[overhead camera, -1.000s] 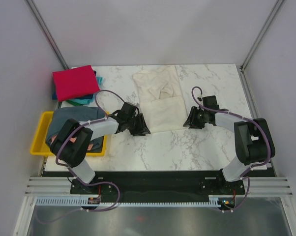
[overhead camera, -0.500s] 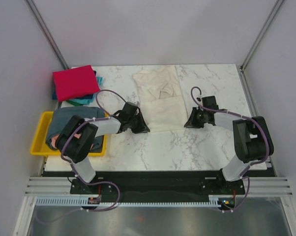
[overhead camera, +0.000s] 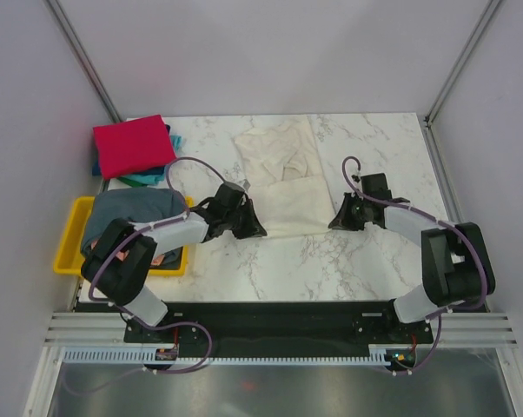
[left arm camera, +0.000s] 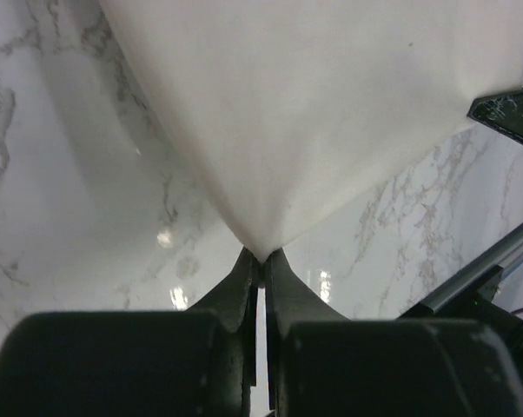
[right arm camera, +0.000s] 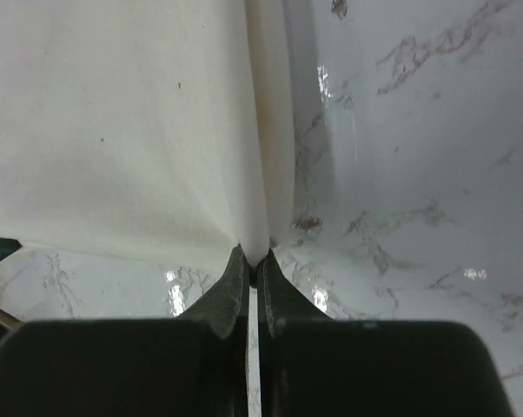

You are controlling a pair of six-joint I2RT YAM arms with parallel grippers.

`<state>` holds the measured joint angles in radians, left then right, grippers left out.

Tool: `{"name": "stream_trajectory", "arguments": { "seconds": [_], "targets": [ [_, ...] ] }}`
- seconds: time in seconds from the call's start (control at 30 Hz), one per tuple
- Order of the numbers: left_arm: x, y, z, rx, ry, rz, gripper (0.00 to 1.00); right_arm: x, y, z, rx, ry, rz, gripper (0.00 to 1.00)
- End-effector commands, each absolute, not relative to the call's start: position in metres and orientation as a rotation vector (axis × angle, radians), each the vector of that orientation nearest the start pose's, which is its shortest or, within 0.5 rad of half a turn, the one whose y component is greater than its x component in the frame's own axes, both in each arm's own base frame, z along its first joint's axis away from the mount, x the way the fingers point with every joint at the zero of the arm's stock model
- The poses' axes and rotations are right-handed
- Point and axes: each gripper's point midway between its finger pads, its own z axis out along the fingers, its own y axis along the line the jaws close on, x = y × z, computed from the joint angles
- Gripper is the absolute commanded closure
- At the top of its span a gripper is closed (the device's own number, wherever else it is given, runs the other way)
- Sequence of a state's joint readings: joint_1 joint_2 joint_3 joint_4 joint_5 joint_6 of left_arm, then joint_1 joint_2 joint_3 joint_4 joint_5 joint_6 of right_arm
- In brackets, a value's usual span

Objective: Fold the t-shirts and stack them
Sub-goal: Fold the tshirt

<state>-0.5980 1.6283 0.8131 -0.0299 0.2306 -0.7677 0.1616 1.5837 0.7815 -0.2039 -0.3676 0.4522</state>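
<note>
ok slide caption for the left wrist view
Left claw pinching a corner of the cream shirt, marble table beneath.

Several t-shirts are in view: one cream-white shirt (overhead camera: 283, 174) at the table's middle, one red shirt (overhead camera: 131, 146) on teal, blue and green shirts at ten o'clock, and one grey-blue shirt (overhead camera: 127, 213) over a sliver of one salmon-pink shirt (overhead camera: 163, 258) at nine o'clock. There is one yellow tray (overhead camera: 66, 254) and one marble table (overhead camera: 374, 261). Two robot arms carry two grippers, one left gripper (left arm camera: 260, 257) and one right gripper (right arm camera: 251, 257).
</note>
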Motion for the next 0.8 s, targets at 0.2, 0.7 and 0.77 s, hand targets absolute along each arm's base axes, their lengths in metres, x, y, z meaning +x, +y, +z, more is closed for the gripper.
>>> {"name": "stream_trajectory", "arguments": {
  "seconds": [0.2, 0.7, 0.77],
  "targets": [
    [0.205, -0.269, 0.111, 0.009, 2.547, -0.968, 0.98, 0.263, 0.119, 0.101, 0.261, 2.493, 0.669, 1.00],
    [0.103, -0.256, 0.168, -0.127, 2.561, -1.205, 0.98, 0.186, 0.111, 0.185, 0.257, 2.366, 0.738, 1.00],
    [0.100, -0.254, 0.173, -0.129, 2.572, -1.205, 0.98, 0.189, 0.111, 0.197, 0.247, 2.340, 0.737, 1.00]
  ]
}}
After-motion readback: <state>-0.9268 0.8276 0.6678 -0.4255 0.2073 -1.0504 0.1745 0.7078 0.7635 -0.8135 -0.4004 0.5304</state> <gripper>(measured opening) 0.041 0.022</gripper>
